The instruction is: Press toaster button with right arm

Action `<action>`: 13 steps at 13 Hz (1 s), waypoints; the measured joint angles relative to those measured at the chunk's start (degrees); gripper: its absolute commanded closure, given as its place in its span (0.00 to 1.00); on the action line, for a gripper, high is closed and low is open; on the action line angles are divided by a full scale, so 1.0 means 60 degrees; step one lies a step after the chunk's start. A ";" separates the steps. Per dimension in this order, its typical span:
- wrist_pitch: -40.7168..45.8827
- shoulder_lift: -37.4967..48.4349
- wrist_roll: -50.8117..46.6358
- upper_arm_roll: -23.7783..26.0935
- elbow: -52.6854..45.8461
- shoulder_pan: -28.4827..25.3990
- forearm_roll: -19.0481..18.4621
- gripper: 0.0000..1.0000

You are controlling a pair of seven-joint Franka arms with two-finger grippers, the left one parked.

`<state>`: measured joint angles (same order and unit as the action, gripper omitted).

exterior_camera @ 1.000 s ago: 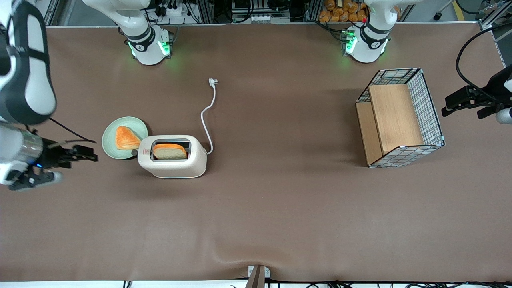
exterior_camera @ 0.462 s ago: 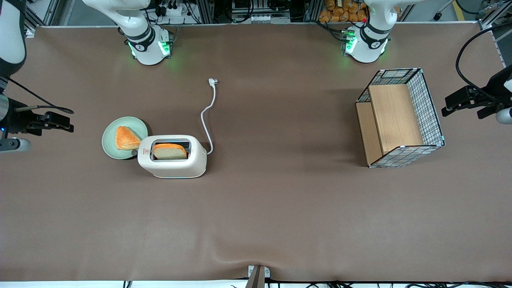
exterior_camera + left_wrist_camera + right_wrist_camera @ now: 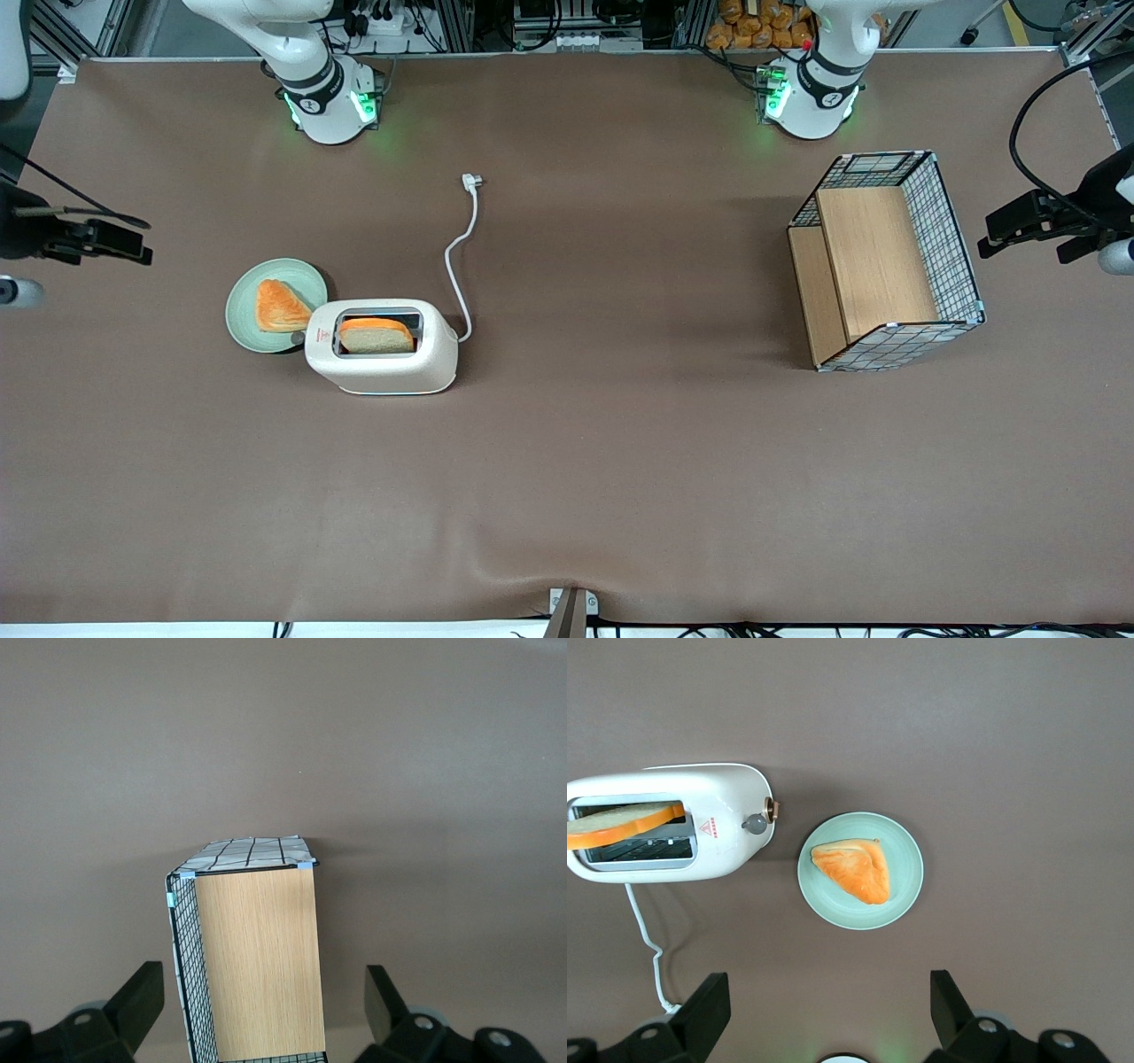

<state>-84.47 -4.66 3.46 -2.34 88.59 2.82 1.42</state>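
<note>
The cream-white toaster [image 3: 381, 365] stands on the brown table with a slice of toast [image 3: 376, 335] in one slot. Its small grey button [image 3: 298, 338] sticks out of the narrow end by the red logo, facing the green plate. My right arm's gripper [image 3: 133, 244] hangs well away from the toaster, toward the working arm's end of the table and farther from the front camera. The right wrist view looks down on the toaster [image 3: 700, 864] and the button [image 3: 755, 823]. There the gripper [image 3: 830, 1014] is open and empty, its fingers [image 3: 707, 1008] wide apart.
A green plate [image 3: 244, 328] with an orange pastry [image 3: 279, 306] sits beside the toaster's button end. It shows in the right wrist view [image 3: 833, 895] too. The white cord [image 3: 456, 248] runs from the toaster toward the arm bases. A wire-and-wood basket [image 3: 886, 261] stands toward the parked arm's end.
My right arm has drawn away from the toaster, toward the table's end and farther from the front camera. The toaster, toast and plate have not moved.
</note>
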 measured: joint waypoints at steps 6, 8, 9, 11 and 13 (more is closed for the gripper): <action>0.0410 0.0571 -0.0843 0.0045 0.0172 -0.0003 0.0001 0.00; 0.0445 0.0703 -0.0843 0.0122 0.0159 -0.0014 0.0001 0.00; 0.0472 0.0751 -0.0844 0.0152 0.0155 -0.0014 0.0001 0.00; 0.0495 0.0788 -0.0844 0.0200 0.0152 -0.0036 0.0007 0.00; 0.0496 0.0791 -0.0844 0.0243 0.0152 -0.0095 0.0090 0.00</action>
<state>-81.50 0.08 -1.61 -0.88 89.50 2.25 1.96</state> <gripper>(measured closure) 0.000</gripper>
